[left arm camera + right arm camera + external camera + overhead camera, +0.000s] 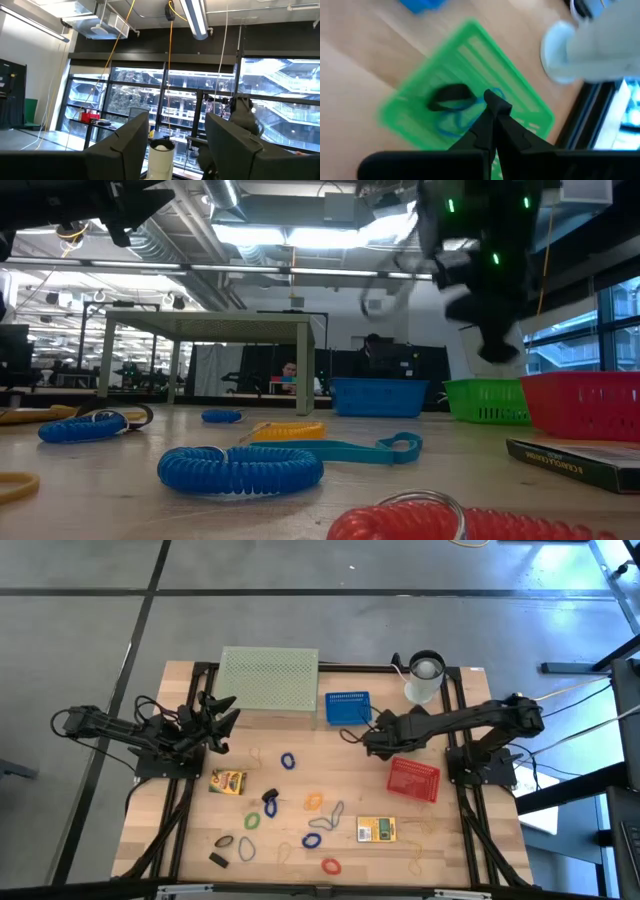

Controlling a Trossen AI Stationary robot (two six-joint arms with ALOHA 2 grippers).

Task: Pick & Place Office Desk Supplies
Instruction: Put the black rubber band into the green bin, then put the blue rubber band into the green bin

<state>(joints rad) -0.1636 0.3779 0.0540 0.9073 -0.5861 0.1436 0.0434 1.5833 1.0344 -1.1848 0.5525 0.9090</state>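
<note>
Overhead, right pincer (492,102) together above green basket (470,50); left pincer (222,720) apart, raised at counter (450,840) edge.

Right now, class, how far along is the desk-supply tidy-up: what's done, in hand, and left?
Done: a black item and a blue band lie in the green basket. In hand: the right gripper, fingers shut, hangs over that basket, nothing clearly held; the left gripper waits open at the table's left. Left: two card boxes and many loops on the table.
</note>
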